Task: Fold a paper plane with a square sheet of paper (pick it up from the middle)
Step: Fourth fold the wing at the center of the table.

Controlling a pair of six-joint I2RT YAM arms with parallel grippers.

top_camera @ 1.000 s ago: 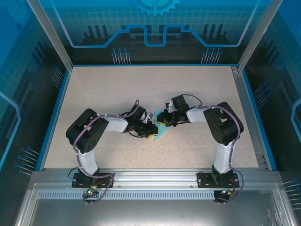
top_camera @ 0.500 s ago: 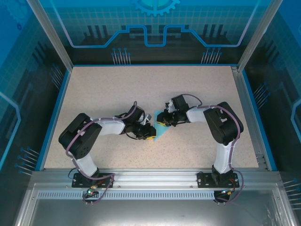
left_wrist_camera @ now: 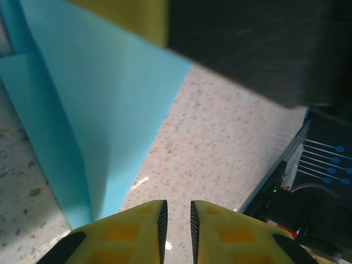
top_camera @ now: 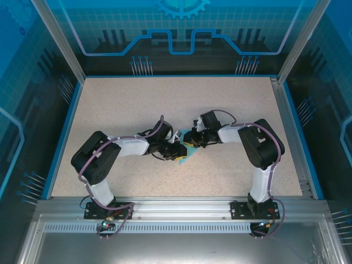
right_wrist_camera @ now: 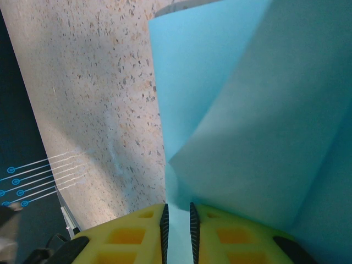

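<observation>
- The right gripper [right_wrist_camera: 177, 208] has its yellow fingers [right_wrist_camera: 135, 234] pinched almost together on the thin, light-blue, creased sheet of paper [right_wrist_camera: 247, 137], which runs into the slit between them.
- The left gripper [left_wrist_camera: 176, 206] has its fingers a narrow slit apart. The folded point of the paper ends at one finger, and I cannot tell whether it is gripped.
- The paper sits between both grippers at the middle of the speckled beige tabletop [top_camera: 121, 110].
</observation>
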